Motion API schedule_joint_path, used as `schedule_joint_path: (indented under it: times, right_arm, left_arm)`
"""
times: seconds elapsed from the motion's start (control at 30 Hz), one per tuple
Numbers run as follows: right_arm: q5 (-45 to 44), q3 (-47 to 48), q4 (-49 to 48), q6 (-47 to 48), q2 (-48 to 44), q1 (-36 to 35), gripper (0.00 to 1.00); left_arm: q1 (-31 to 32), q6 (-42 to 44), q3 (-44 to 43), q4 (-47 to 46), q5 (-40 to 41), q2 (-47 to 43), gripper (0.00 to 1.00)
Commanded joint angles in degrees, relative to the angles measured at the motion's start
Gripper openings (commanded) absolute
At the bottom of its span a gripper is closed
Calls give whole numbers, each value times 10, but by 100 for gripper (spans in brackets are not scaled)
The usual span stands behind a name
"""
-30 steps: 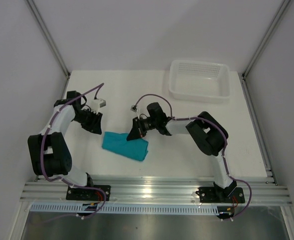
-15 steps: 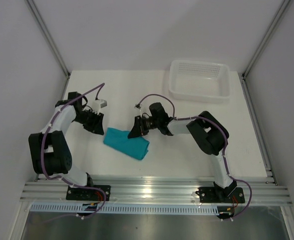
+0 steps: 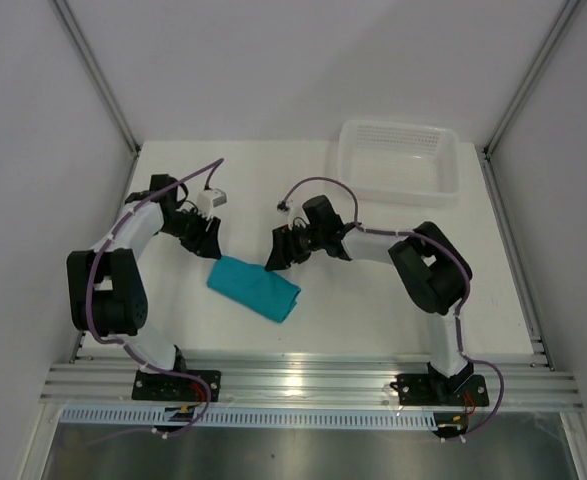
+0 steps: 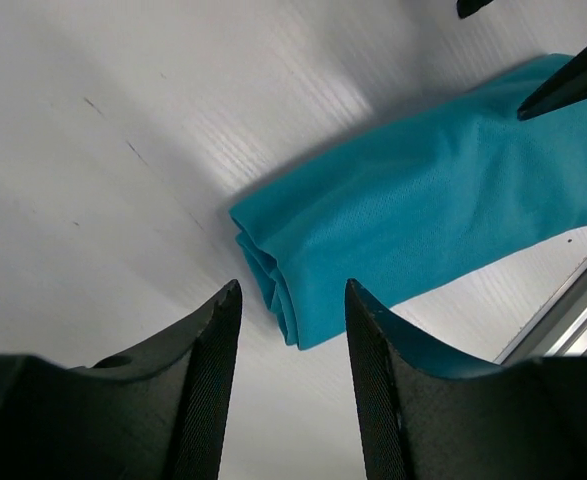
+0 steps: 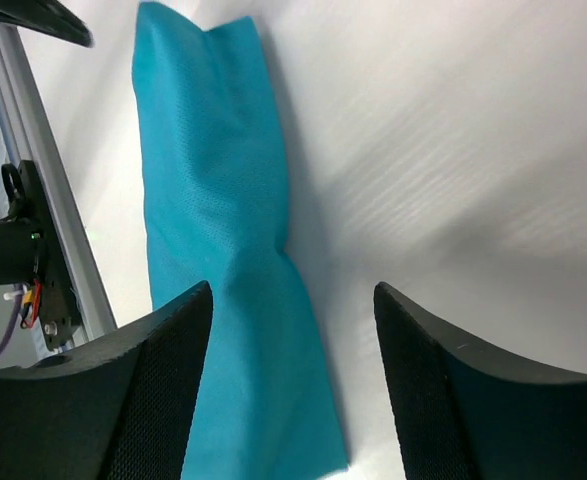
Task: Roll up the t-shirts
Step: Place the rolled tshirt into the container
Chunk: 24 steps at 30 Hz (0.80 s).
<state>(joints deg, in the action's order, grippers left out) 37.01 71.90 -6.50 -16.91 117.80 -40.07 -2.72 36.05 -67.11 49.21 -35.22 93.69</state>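
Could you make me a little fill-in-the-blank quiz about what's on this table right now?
The rolled t-shirt is ___ in colour. The white basket stands at the far ___ corner of the table. The left hand and the right hand are both open and hold ___.
Missing words: teal; right; nothing.

The left arm point(image 3: 133, 228) and right arm point(image 3: 373, 243) share white link shells between bulky black joints, and a thin purple cable point(image 3: 318, 185) runs along each. The left pincer point(image 4: 291, 290) and right pincer point(image 5: 291, 290) have matte black, curved fingers point(image 4: 208, 390), and the base plates point(image 3: 173, 385) are black too.
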Motion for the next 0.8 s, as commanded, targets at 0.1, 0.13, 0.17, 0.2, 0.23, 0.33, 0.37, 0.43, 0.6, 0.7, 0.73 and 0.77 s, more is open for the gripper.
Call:
schedule_joint_path:
  times: [0.1,0.13,0.17,0.2,0.23,0.33,0.37,0.43,0.6,0.7,0.73,0.77]
  right_arm:
    - [-50,-21,43,57,-100,12,70]
    - [-58,-45,39,52,-125,11,70]
    - [-62,-62,20,43,-140,10,70]
    - [-69,-82,10,37,-153,7,71]
    - [-83,-117,-1,31,-181,-1,71]
    - [-112,-162,-32,15,-215,-23,71]
    - [-120,-182,-43,14,-219,-43,71]
    - [-134,-200,-60,6,-225,-58,71]
    - [-156,-240,-125,-25,-211,-70,70]
    - [-159,-242,-129,-32,-200,-72,67]
    - [-160,-243,-132,-35,-200,-72,66]
    - [-161,-246,-133,-36,-200,-72,62]
  left_arm:
    - [9,22,-28,-19,-49,26,51]
    - [10,24,-28,-20,-49,28,51]
    - [11,28,-28,-21,-49,29,51]
    - [11,36,-28,-20,-52,32,51]
    - [11,41,-28,-22,-54,33,51]
    - [12,64,-26,-14,-64,41,52]
    - [14,67,-26,-14,-65,45,52]
    - [13,74,-27,-14,-68,54,52]
    - [15,81,-26,-9,-76,69,52]
    - [15,83,-23,-4,-82,72,47]
    - [15,83,-21,-3,-84,72,45]
    - [15,85,-19,-1,-89,72,41]
